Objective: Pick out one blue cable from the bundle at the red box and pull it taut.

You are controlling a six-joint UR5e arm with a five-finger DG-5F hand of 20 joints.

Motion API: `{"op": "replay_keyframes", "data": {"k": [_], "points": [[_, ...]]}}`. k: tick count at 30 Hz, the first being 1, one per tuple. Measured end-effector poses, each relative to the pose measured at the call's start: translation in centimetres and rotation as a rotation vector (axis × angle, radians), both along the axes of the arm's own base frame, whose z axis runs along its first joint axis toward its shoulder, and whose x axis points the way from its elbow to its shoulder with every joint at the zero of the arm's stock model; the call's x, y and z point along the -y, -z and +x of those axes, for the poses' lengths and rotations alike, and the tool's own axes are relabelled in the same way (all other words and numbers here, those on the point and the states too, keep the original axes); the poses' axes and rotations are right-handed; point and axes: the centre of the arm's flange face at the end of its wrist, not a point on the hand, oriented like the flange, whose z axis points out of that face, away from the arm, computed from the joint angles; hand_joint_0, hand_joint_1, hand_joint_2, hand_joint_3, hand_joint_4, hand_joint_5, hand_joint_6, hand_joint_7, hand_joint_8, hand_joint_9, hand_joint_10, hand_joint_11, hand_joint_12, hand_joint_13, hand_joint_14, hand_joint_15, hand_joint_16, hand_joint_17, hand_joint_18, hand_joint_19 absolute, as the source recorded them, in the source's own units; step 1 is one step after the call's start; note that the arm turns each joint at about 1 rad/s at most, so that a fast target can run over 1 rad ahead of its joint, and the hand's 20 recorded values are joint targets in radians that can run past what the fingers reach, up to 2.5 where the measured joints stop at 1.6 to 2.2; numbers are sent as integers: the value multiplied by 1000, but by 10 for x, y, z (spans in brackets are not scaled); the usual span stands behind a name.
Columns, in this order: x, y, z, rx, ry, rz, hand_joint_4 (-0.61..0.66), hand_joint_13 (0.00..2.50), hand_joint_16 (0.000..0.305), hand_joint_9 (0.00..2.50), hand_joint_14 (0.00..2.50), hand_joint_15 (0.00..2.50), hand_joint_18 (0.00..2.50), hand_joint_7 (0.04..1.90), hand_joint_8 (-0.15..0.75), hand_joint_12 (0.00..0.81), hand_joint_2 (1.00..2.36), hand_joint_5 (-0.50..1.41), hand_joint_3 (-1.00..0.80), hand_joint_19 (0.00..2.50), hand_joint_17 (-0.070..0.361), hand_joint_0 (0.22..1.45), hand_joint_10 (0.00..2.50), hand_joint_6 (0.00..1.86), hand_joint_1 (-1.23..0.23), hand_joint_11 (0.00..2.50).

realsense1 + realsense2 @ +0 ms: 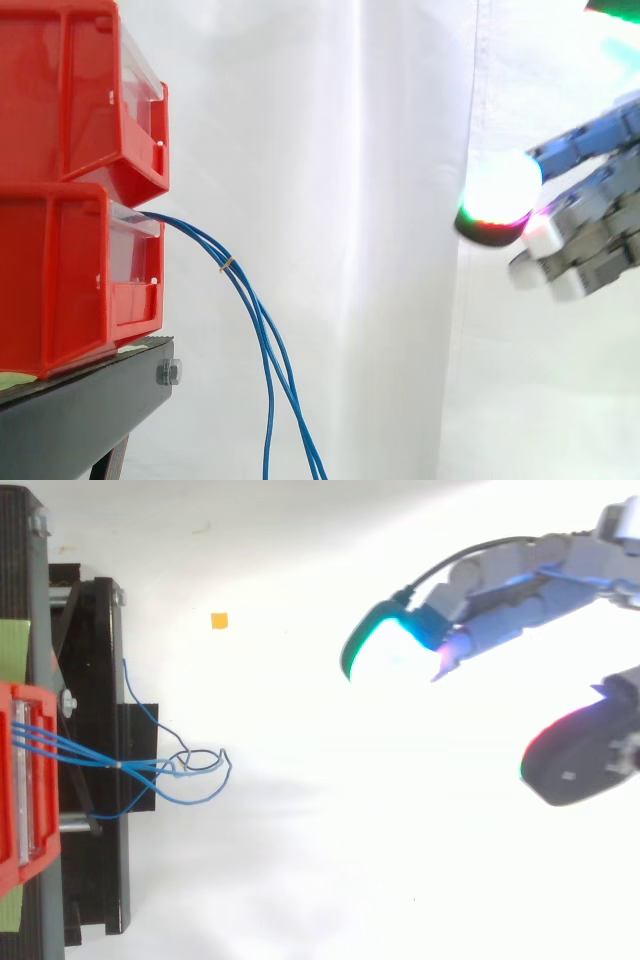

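A bundle of thin blue cables (255, 300) comes out of the lower red bin (60, 280), is held together by a small tie (227, 265), and droops down past the stand. From above, the blue cables (90, 755) leave the red bin (20, 780) and end in loose loops on the floor. My hand (590, 230) hangs at the right, well away from the cables, open and holding nothing. Its fingers reach left, and one glowing fingertip (500, 190) leads. In the top view the hand (520, 590) shows fingers above and the thumb (575, 760) spread below.
A second red bin (70, 90) sits stacked on the lower one, both on a black stand (80, 410). A white curtain forms the background. A small orange square (218, 621) lies on the floor. Open space separates the hand from the cables.
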Motion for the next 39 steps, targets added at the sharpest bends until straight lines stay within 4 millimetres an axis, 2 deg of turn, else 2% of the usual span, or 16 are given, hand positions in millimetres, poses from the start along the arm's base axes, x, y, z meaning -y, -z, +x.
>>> {"op": "replay_keyframes", "data": {"k": [6, 14, 22, 32, 35, 39], "points": [[-1, 28, 20, 32, 28, -39, 180, 386, 47, 629, 9, 222, 180, 653, 221, 328, 1001, -210, -488, 416, 105, 531, 8, 502, -619, 226], [0, 61, 42, 61, 64, -102, 190, 414, 47, 666, 9, 226, 200, 650, 232, 335, 1000, -206, -500, 423, 105, 517, 8, 501, -590, 230], [-4, 77, 54, 87, 67, -117, 195, 438, 47, 687, 9, 228, 221, 647, 237, 336, 1000, -202, -500, 428, 105, 515, 8, 501, -573, 225], [-7, 126, 90, 112, 58, -122, 195, 456, 47, 705, 11, 236, 243, 648, 240, 335, 1000, -198, -500, 437, 105, 516, 9, 501, -568, 232], [-9, 136, 98, 118, 46, -120, 195, 461, 47, 706, 10, 245, 245, 650, 240, 334, 1000, -198, -500, 437, 106, 517, 9, 502, -567, 232], [-10, 140, 104, 145, 40, -114, 196, 463, 47, 710, 10, 245, 248, 648, 239, 335, 1000, -197, -500, 445, 106, 518, 9, 501, -565, 229]]}}
